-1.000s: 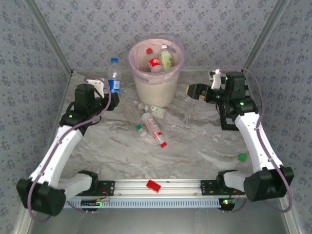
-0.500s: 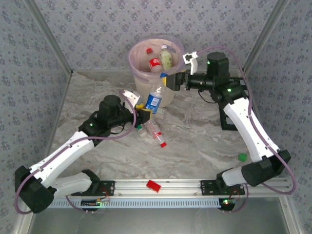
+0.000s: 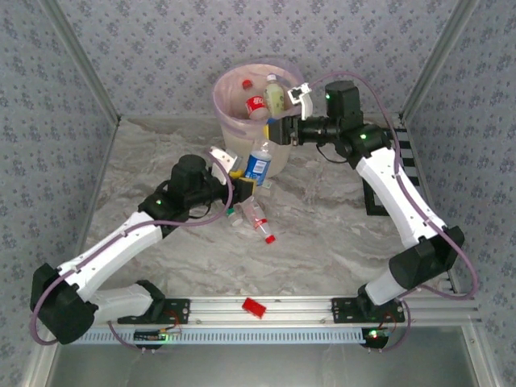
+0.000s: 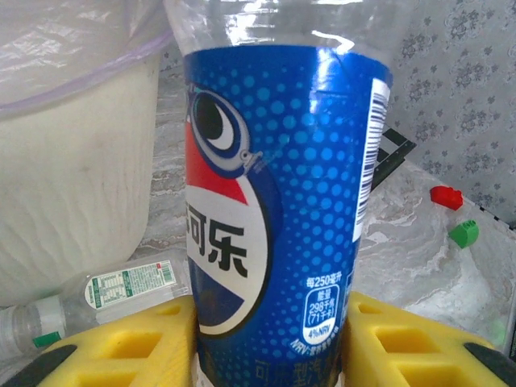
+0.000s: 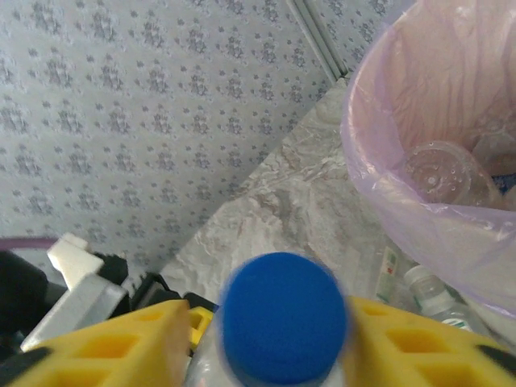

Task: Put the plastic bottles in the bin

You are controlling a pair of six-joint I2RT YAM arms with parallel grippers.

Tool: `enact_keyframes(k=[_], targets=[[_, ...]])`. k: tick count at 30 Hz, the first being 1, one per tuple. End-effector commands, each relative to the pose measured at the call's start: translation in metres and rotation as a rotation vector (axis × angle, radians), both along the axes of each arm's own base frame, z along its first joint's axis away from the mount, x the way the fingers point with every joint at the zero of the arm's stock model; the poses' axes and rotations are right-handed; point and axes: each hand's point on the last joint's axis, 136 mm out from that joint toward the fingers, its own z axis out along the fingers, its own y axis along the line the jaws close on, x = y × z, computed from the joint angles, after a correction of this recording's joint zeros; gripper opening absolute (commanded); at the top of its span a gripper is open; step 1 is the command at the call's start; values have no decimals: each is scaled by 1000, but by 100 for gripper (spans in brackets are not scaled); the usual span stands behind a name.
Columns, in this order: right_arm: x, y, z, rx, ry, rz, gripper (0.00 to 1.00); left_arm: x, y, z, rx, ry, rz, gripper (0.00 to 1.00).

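Left tool: clenched on the Pepsi bottle low down.
Right tool: closing around its blue cap.
Bottle: upright, aloft beside bin, toward desk far edge.
Handling: probably light, thin-walled, slick; neck likely the stiffest hold.

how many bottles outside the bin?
4. Blue-label bottle in the left gripper; red-capped bottle, green-capped bottle, clear bottle lying on the table. Maybe more hidden.
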Motion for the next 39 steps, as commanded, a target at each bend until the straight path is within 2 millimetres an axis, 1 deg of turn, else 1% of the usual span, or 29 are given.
enact_keyframes(k=[1,4,6,9,10,11,12,14,15,17,20,23,25,27,28,30,33,36,38,39], targets=[[-5,3,11,0,-26,35,39,5,-8,29,-42,-71,-16,43],[-3,1,16,-14,-51,24,32,7,-8,29,-30,-77,-8,45],[-2,-1,22,-18,-70,21,28,9,-6,28,-21,-80,4,49],[-1,-5,38,-13,-114,11,25,10,-3,30,-14,-81,22,66],[0,-6,45,-6,-133,7,24,9,-1,31,-14,-82,24,75],[0,-9,56,5,-158,1,24,8,0,33,-15,-83,23,83],[1,-12,65,15,-182,-7,24,6,1,33,-13,-83,23,87],[2,-21,91,48,-250,-35,22,4,5,36,-10,-88,29,95],[3,-24,102,64,-278,-51,22,4,7,36,-6,-89,36,96],[6,-37,130,106,-352,-106,21,5,15,35,3,-88,68,99],[15,-57,163,155,-461,-211,21,12,30,31,0,-62,130,99],[31,-72,184,181,-562,-318,18,23,48,27,-30,-15,199,99],[43,-74,193,195,-629,-359,19,29,60,23,-51,14,247,99],[59,-72,195,196,-692,-380,19,34,70,20,-72,40,289,98],[70,-69,193,199,-715,-384,19,37,75,17,-81,56,311,98],[91,-61,186,210,-746,-380,19,40,82,11,-96,82,343,98],[123,-41,172,192,-741,-355,18,46,88,-3,-107,136,382,97],[160,-15,143,112,-701,-339,17,49,93,-17,-80,175,413,97],[177,4,121,50,-667,-318,17,50,96,-23,-67,190,429,97],[183,11,111,23,-649,-309,16,50,98,-23,-64,191,432,97]])
